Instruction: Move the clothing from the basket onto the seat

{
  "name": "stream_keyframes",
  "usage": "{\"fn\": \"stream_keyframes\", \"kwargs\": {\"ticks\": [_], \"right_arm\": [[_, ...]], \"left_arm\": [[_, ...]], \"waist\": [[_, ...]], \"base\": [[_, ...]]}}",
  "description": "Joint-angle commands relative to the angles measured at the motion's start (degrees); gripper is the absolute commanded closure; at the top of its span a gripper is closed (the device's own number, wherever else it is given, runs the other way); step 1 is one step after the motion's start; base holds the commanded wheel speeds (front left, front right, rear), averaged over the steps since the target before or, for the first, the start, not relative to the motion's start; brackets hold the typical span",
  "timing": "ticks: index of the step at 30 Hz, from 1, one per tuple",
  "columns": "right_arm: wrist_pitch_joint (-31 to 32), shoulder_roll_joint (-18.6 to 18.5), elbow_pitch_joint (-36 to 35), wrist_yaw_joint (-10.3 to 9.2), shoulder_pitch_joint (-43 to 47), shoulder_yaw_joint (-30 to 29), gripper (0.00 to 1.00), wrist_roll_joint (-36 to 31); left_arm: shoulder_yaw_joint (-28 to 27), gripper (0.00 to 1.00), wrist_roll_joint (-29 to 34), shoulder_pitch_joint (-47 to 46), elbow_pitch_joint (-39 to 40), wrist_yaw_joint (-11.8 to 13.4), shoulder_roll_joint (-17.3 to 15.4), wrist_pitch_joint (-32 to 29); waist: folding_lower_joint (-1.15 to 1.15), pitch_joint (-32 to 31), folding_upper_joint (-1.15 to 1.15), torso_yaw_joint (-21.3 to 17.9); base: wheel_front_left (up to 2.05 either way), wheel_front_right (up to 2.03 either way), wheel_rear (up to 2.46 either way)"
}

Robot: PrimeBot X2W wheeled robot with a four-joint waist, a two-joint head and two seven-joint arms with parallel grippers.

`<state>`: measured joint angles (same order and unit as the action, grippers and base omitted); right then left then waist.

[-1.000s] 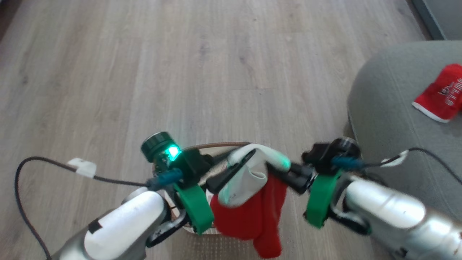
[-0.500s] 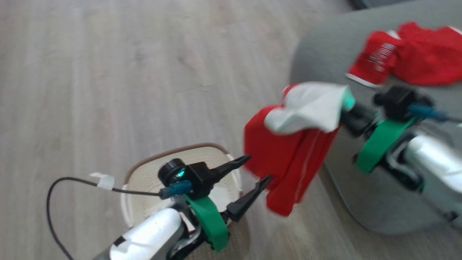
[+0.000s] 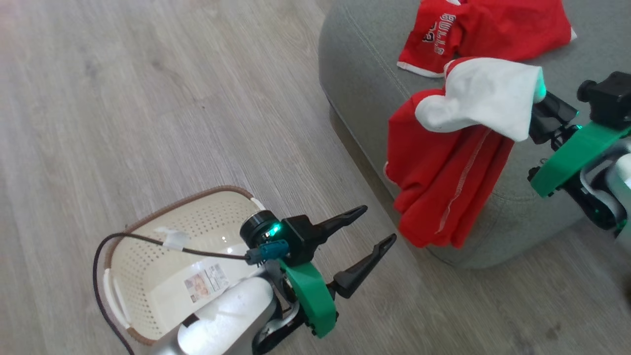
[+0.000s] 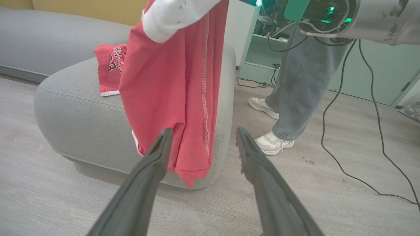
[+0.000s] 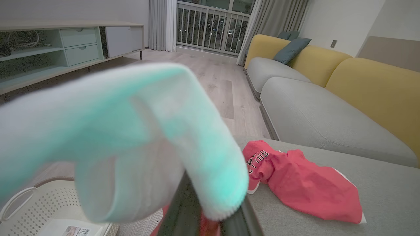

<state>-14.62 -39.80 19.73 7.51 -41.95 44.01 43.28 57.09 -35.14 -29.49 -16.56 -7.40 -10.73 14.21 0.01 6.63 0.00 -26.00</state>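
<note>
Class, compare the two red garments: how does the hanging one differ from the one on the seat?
The hanging garment dangles from the right gripper beside the seat; the lying garment rests crumpled on it. The lying garment shows lettering, the hanging garment a white panel. Both are red.

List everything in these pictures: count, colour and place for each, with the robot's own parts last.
held garment: one, red with white panel, hanging from the right gripper at the seat's edge
lying garment: one, red with white lettering, on the seat
basket: one, cream with brown rim, on the floor
seat: one, grey, right of the basket
sofa: one, yellow and grey, behind the seat
person: one, blue jeans, white shoes, beside the seat
left gripper: one, black, by the basket, jaws open, empty
right gripper: one, black, jaws shut on the held garment
</note>
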Motion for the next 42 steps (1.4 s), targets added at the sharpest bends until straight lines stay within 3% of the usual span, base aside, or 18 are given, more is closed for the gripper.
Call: {"fn": "stream_keyframes", "kwargs": {"ticks": [1,13,23,26,34,37,42], "right_arm": [[-0.38,-1.11,-1.54,-0.02,0.63,-1.34,1.00,-0.46],[-0.38,3.43,-0.87,-0.02,-0.34,-11.37,1.00,-2.40],[-0.38,9.38,9.06,-0.02,-16.83,-25.37,1.00,-9.07],[0.10,8.80,14.24,-0.02,-25.33,-30.83,1.00,-12.00],[3.12,1.77,26.66,-0.02,-45.63,-48.29,1.00,-25.40],[3.00,2.57,30.35,-0.02,-46.78,-52.97,1.00,-28.27],[0.76,5.23,36.54,-0.02,-40.67,-58.80,1.00,-31.28]], "left_arm": [[-1.81,0.00,0.49,-3.19,1.39,-0.06,0.06,0.77],[-0.91,0.00,0.70,-7.77,1.25,-0.08,-1.27,0.78],[-2.53,0.00,1.84,-19.18,-1.88,-0.08,-4.24,0.78],[-2.15,0.00,1.92,-22.29,-2.53,-0.08,-5.12,0.78],[-1.72,0.00,1.78,-27.06,-2.66,-0.08,-6.08,0.78],[-2.83,0.00,2.65,-26.91,-2.48,-0.08,-6.54,0.79],[-3.22,0.00,3.43,-26.78,-2.39,-0.09,-7.45,0.79]], "waist": [[-0.01,0.84,0.00,-0.49],[-0.01,9.34,0.00,2.39],[-0.01,22.84,0.00,7.40],[-0.01,25.24,0.00,8.25],[-0.01,29.83,0.00,11.47],[-0.01,31.47,0.00,11.22],[-0.01,34.12,0.00,9.84]], "base": [[0.00,0.00,0.00],[0.00,0.00,0.00],[0.00,0.00,0.00],[0.00,0.00,0.00],[0.00,0.00,0.00],[0.00,0.00,0.00],[0.00,0.00,0.00]]}}
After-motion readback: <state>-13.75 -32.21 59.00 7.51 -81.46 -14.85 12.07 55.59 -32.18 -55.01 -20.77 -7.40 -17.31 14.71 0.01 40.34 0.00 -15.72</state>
